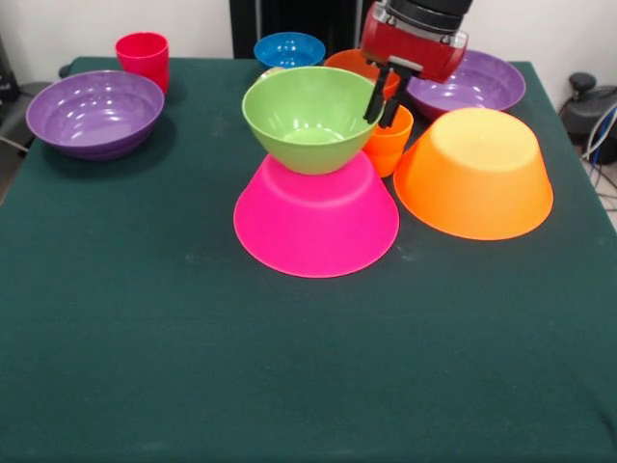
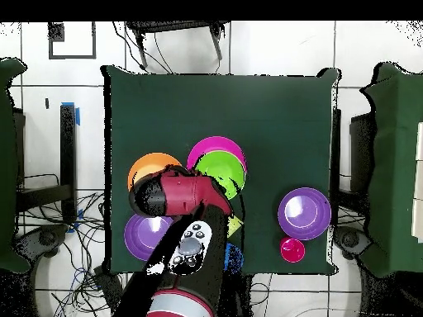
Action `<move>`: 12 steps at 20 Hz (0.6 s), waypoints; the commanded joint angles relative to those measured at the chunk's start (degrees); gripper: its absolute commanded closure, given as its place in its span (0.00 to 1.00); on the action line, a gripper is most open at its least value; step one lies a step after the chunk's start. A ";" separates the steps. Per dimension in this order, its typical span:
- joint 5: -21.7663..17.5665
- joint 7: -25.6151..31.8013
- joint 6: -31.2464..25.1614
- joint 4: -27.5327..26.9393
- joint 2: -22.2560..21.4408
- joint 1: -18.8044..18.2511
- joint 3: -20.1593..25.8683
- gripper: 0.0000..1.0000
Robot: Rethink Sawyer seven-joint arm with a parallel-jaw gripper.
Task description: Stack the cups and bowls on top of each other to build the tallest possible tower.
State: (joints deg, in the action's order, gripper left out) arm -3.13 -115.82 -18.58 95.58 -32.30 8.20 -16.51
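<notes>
A green bowl (image 1: 308, 116) sits upright on an upturned pink bowl (image 1: 316, 222) at mid-table; from above the green bowl (image 2: 221, 172) covers most of the pink bowl (image 2: 201, 150). My gripper (image 1: 382, 108) comes down at the green bowl's right rim, its black fingers close together astride that rim. An orange cup (image 1: 390, 143) stands just behind them. A large orange bowl (image 1: 474, 174) lies upturned to the right. A red cup (image 1: 143, 56), blue bowl (image 1: 289, 48), small orange-red bowl (image 1: 349, 64) and two purple bowls (image 1: 94, 111) (image 1: 477, 82) stand upright along the back.
Overhead, my arm (image 2: 186, 198) hides the gripper's fingers and the orange cup. A pale yellow cup (image 2: 235, 224) shows beside the arm. The red cup (image 2: 292, 249) and one purple bowl (image 2: 304, 213) sit near the table's corner. Chairs and cables surround the table.
</notes>
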 commanded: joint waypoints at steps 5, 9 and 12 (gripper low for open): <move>3.82 -9.04 -1.37 0.10 1.74 0.53 5.45 1.00; 3.77 -8.25 1.51 1.39 1.14 -0.55 6.82 1.00; 4.43 -7.94 0.55 2.10 0.64 -1.34 7.74 0.00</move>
State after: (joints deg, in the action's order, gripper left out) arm -0.96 -115.82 -18.45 95.67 -32.30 7.90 -16.18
